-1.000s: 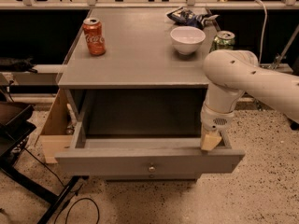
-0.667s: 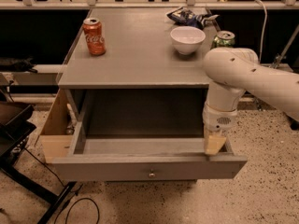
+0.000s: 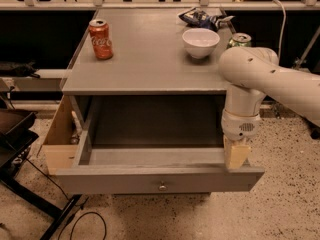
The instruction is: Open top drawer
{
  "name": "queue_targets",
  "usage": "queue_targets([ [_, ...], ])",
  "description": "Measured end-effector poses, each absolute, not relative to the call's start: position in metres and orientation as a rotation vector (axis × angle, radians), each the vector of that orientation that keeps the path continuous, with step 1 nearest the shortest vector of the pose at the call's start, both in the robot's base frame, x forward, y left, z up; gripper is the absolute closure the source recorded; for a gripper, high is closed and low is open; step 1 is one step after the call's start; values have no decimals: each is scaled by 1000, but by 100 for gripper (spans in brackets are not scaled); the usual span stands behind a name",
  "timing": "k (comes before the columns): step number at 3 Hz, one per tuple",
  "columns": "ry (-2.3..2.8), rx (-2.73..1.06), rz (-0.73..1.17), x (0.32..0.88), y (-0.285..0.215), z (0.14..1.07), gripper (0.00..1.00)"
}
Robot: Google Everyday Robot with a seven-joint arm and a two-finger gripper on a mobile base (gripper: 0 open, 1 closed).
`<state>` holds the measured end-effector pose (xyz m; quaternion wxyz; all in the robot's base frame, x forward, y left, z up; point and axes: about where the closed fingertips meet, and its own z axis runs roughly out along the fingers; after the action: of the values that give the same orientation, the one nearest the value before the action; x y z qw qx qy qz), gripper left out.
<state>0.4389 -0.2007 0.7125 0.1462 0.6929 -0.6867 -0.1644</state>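
Note:
The top drawer (image 3: 160,179) is pulled far out of the grey cabinet. Its flat grey front has one small round metal knob (image 3: 162,186), and its grey tray inside shows nothing in it. My gripper (image 3: 236,154) hangs from the white arm at the drawer's right front corner, just above the right side wall near the front panel. Only its tan block-like end shows.
On the cabinet top (image 3: 150,59) stand a red soda can (image 3: 100,39), a white bowl (image 3: 200,42), a green can (image 3: 240,40) and a chip bag (image 3: 202,17). A black stand (image 3: 15,134) and cables lie on the floor at left. A wooden panel (image 3: 60,139) flanks the cabinet's left side.
The drawer has slid further out toward the camera, and my gripper has moved forward with it.

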Motion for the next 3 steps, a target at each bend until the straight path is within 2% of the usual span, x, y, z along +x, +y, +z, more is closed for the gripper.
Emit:
queue_targets([
  [1, -1978, 1995, -473, 439, -201, 713, 56],
  [3, -2229, 2156, -364, 487, -193, 712, 10],
])
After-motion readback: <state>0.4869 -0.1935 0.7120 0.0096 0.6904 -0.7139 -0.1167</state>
